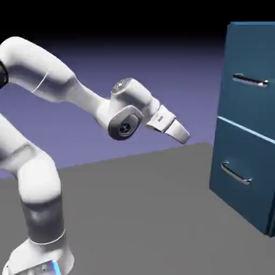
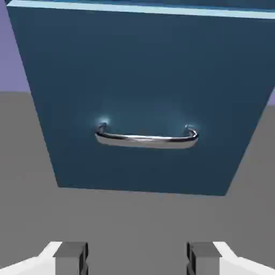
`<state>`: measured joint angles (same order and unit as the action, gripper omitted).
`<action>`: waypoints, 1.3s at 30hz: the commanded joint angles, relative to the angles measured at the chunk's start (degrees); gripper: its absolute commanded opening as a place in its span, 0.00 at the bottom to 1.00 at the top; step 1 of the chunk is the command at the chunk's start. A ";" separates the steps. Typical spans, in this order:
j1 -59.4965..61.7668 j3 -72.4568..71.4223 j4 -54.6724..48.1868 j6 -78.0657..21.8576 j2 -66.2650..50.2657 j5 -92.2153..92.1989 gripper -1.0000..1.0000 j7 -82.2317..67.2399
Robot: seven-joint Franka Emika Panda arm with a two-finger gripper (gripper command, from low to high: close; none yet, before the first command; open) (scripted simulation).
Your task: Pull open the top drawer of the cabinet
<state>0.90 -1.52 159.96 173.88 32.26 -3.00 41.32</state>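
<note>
Grey fingertips (image 2: 71, 258) sit closest to the lens in the hand view, at the bottom edge, spread well apart with nothing between them; the gripper (image 1: 183, 136) is released and holds nothing. In the exterior view it points down and to the exterior view's right, at the end of the white Franka arm (image 1: 40, 67), apart from the teal-blue two-drawer cabinet (image 1: 243, 126).

The top drawer (image 1: 252, 53) is the cabinet's upper front, at the exterior view's right, and appears shut. Its slim silver bar handle (image 1: 250, 80) is level with the arm's wrist or a little higher, and the gripper hangs lower than it, not touching it. Below a pale seam is the lower drawer front (image 1: 228, 147) with a matching silver handle (image 1: 236, 173); that front and handle fill much of the hand view. Grey floor (image 1: 134, 215) spreads beneath the arm and cabinet.
</note>
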 commanded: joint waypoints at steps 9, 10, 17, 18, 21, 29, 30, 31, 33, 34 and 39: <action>11.85 -11.35 -7.81 -0.95 -2.94 -22.43 0.50 -8.51; 13.17 -12.61 -8.67 -1.06 -3.27 -24.92 0.50 -9.45; 22.39 -21.44 -14.74 -1.80 -5.56 -42.36 0.50 -16.07; 23.71 -22.70 -15.61 -1.91 -5.88 -44.86 0.50 -17.02; 27.66 -26.48 -18.21 -2.23 -6.86 -52.33 0.50 -19.85; 38.19 -36.57 -25.15 -3.07 -9.48 -72.26 0.50 -27.41; 39.51 -37.83 -26.02 -3.18 -9.80 -74.76 0.50 -28.36; 40.83 -39.09 -26.88 -3.28 -10.13 -77.25 0.50 -29.30; 43.46 -41.62 -28.62 -3.50 -10.78 -82.23 0.50 -31.20; 44.78 -42.88 -29.49 -3.60 -11.11 -84.72 0.50 -32.14; 51.36 -49.18 -33.82 -4.13 -12.75 -97.18 0.50 -36.87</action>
<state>52.26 -50.70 126.13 169.75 19.52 -100.18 4.45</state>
